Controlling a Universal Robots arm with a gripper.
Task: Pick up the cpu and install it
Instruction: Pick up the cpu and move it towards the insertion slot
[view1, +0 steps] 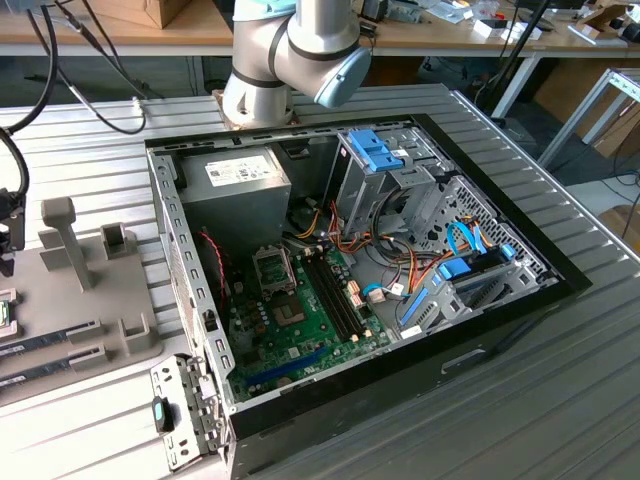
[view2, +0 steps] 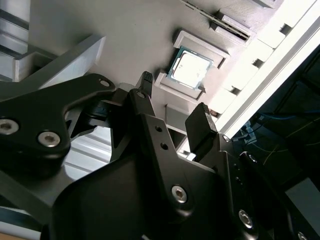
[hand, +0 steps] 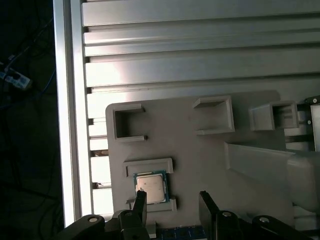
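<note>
**Open gripper hangs over chip in its cradle**

The arm's gripper, its two black fingers spread wide with nothing between them, hangs just above the cpu in the first wrist view. One fingertip crosses the chip's edge as seen from that camera, though whether it touches cannot be told. The gap looks broad enough to take the chip across its flat sides, which would explain the wide stance. The cpu lies flat, silvery top up, bracketed by raised ledges on a grey holder plate; the ledges seem meant to keep it square and in a known spot. In the second wrist view the same chip sits beyond the fingertips, not between them. The plate rests on a ribbed metal table. In the exterior view the plate lies at the exterior view's left, well apart from the open computer case at centre, where the socket on the green circuit board waits. The chip has not yet been lifted
</note>
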